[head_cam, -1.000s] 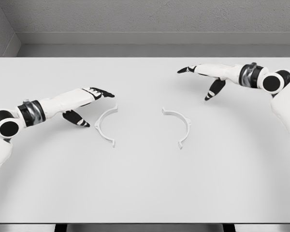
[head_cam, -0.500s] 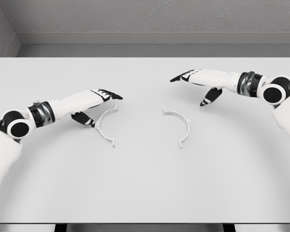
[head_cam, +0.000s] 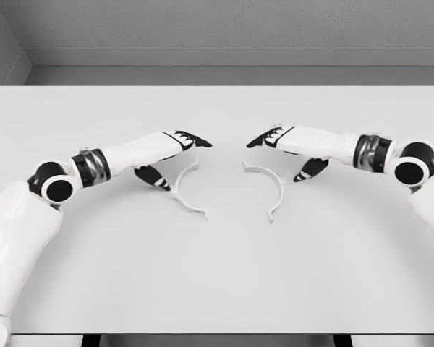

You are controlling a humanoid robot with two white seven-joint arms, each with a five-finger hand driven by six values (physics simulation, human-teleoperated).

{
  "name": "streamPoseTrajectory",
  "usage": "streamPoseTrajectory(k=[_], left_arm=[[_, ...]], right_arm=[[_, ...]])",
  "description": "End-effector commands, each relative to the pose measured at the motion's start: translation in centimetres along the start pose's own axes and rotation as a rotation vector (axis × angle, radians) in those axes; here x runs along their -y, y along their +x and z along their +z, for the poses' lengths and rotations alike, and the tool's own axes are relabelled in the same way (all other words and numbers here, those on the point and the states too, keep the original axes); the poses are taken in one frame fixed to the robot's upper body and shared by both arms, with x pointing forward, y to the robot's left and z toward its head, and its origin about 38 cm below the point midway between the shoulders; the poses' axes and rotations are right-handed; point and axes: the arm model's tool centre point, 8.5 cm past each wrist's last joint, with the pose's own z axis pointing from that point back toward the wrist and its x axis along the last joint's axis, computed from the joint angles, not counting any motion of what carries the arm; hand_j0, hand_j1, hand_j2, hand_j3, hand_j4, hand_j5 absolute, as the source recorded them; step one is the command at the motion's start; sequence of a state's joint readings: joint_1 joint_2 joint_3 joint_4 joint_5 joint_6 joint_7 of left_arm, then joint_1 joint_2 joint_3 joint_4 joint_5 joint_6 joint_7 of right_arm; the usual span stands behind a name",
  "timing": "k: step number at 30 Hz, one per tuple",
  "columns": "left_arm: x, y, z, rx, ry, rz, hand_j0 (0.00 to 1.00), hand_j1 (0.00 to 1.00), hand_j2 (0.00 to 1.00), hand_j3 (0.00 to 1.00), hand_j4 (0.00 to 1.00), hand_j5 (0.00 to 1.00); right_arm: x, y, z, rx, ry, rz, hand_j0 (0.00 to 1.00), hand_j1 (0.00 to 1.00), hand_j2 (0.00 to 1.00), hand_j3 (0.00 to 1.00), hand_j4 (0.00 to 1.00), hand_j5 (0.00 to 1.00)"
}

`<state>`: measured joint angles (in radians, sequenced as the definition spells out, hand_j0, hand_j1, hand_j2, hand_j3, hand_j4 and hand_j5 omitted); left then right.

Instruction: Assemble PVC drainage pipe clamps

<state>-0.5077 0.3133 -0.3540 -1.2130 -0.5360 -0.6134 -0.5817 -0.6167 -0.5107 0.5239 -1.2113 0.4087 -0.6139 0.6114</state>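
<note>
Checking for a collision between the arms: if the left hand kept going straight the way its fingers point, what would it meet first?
Probably the right hand. The left hand points right, over the left clamp half, toward the right hand's fingertips; height is hard to judge from this view.

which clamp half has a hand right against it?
The left clamp half, opening rightward: the left hand sits at its curved back, thumb beside it. The right clamp half lies apart from the right hand, which hovers behind it.
</note>
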Motion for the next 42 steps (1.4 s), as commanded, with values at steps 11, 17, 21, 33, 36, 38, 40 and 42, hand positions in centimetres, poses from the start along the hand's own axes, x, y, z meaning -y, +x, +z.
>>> streamPoseTrajectory(k=[11, 17, 21, 33, 36, 38, 40, 42], left_arm=[[0.4, 1.4, -1.9, 0.034, -0.008, 0.009, 1.0, 1.0, 1.0, 1.0, 1.0, 1.0], [-0.6, 0.9, -1.5, 0.018, 0.008, -0.005, 1.0, 1.0, 1.0, 1.0, 1.0, 1.0], [-1.5, 0.0, -0.4, -0.009, 0.004, -0.027, 1.0, 1.0, 1.0, 1.0, 1.0, 1.0], [-2.5, 0.7, -1.7, 0.008, 0.016, -0.046, 1.0, 1.0, 1.0, 1.0, 1.0, 1.0], [-2.9, 1.4, -2.6, 0.029, 0.027, -0.046, 1.0, 1.0, 1.0, 1.0, 1.0, 1.0], [-2.8, 1.6, -2.8, 0.035, 0.028, -0.044, 1.0, 1.0, 1.0, 1.0, 1.0, 1.0], [-2.8, 1.7, -2.9, 0.037, 0.029, -0.043, 1.0, 1.0, 1.0, 1.0, 1.0, 1.0], [-2.8, 1.9, -3.1, 0.041, 0.031, -0.041, 1.0, 1.0, 1.0, 1.0, 1.0, 1.0]], right_arm=[[-2.4, 0.8, -0.9, 0.025, 0.013, -0.045, 1.0, 1.0, 1.0, 1.0, 1.0, 1.0], [-2.1, 1.4, -1.7, 0.044, 0.001, -0.047, 1.0, 1.0, 1.0, 1.0, 1.0, 1.0], [-2.1, 1.8, -2.2, 0.056, -0.006, -0.054, 1.0, 1.0, 1.0, 1.0, 1.0, 1.0], [-1.6, 1.7, -2.2, 0.056, -0.027, -0.058, 1.0, 1.0, 1.0, 1.0, 1.0, 1.0], [-1.9, 2.2, -0.1, 0.052, -0.038, -0.027, 1.0, 1.0, 1.0, 1.0, 1.0, 1.0], [-1.9, 2.1, 1.1, 0.038, -0.06, -0.028, 1.0, 1.0, 1.0, 1.0, 1.0, 1.0], [-2.4, 2.0, 1.3, 0.033, -0.052, -0.031, 1.0, 1.0, 1.0, 1.0, 1.0, 1.0], [-2.2, 2.2, 1.3, 0.039, -0.056, -0.027, 1.0, 1.0, 1.0, 1.0, 1.0, 1.0]])
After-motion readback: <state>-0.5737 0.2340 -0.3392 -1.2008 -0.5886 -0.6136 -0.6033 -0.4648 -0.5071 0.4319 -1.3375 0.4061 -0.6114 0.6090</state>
